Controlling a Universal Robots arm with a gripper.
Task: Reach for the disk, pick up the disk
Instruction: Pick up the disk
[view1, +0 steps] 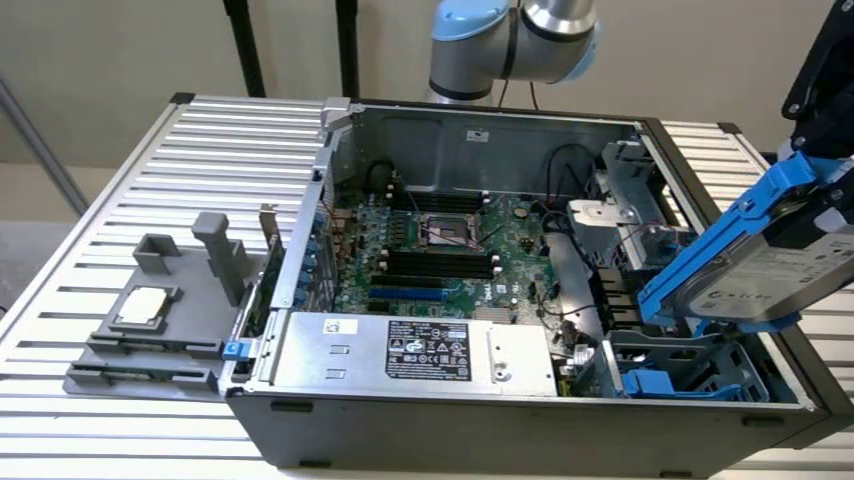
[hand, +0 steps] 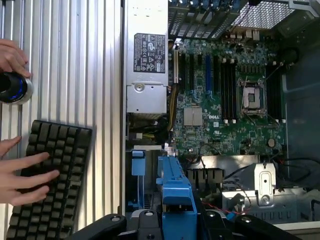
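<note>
The disk (view1: 767, 280), a silver-grey drive with a white label in a bright blue carrier, hangs tilted above the drive bay (view1: 681, 375) at the exterior view's right end of the open computer case. My dark gripper (view1: 825, 150) comes down from the upper right and is shut on the carrier's upper end. In the wrist view the blue carrier (hand: 175, 192) runs straight out from my gripper (hand: 176, 222), clamped between the black fingers (hand: 150, 220).
The case holds a green motherboard (view1: 441, 250) and a grey labelled power-supply box (view1: 427, 350). A grey fixture (view1: 160, 320) carrying a small silver chip (view1: 144, 305) sits on the slatted table (view1: 227, 140). A person's hands rest on a black keyboard (hand: 50, 180) and a knob (hand: 12, 87).
</note>
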